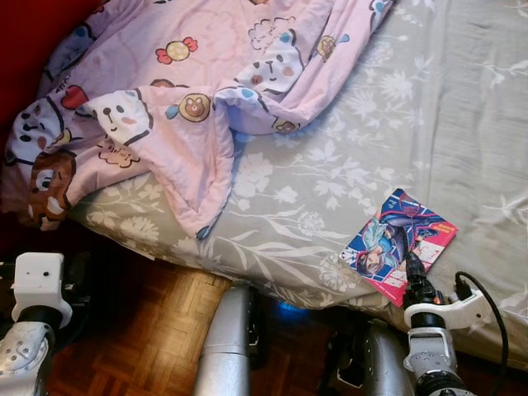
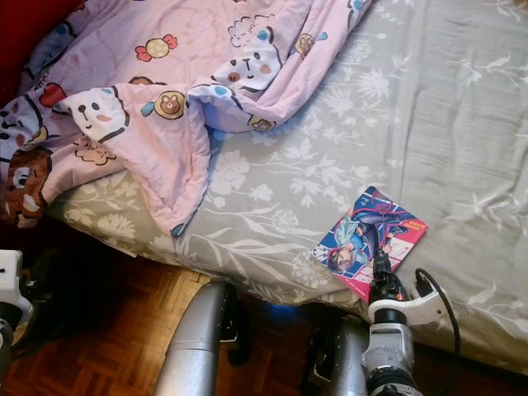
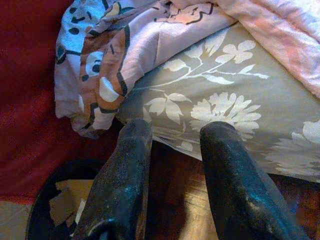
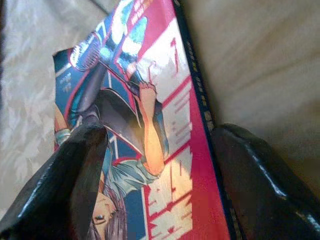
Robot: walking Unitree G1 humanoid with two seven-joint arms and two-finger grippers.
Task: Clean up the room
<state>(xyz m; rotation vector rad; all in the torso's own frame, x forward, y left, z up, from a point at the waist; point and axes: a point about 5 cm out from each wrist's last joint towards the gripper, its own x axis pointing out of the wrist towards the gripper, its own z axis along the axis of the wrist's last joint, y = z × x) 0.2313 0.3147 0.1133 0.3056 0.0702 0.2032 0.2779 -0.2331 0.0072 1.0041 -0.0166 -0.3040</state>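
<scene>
While flat on the bed (image 1: 462,124), comic book (image 1: 400,244) between spread right end effector (image 4: 157,175) fingers.

Soft daylight, blurry wrist close-ups

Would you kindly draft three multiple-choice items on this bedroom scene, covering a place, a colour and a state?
1. Where does the comic book lie?
A. On the floral sheet near the bed's edge
B. On the wooden floor
C. Under the blanket

2. What is the main colour of the cartoon blanket?
A. Green
B. Pink
C. Black

3. How is the right end effector set?
A. Shut on the blanket
B. Hanging by the floor
C. Open, fingers astride the comic book

Key: 1 A, it rests on the sheet; 2 B, pink cloth with animals; 3 C, one finger on the cover, one beyond its spine.
</scene>
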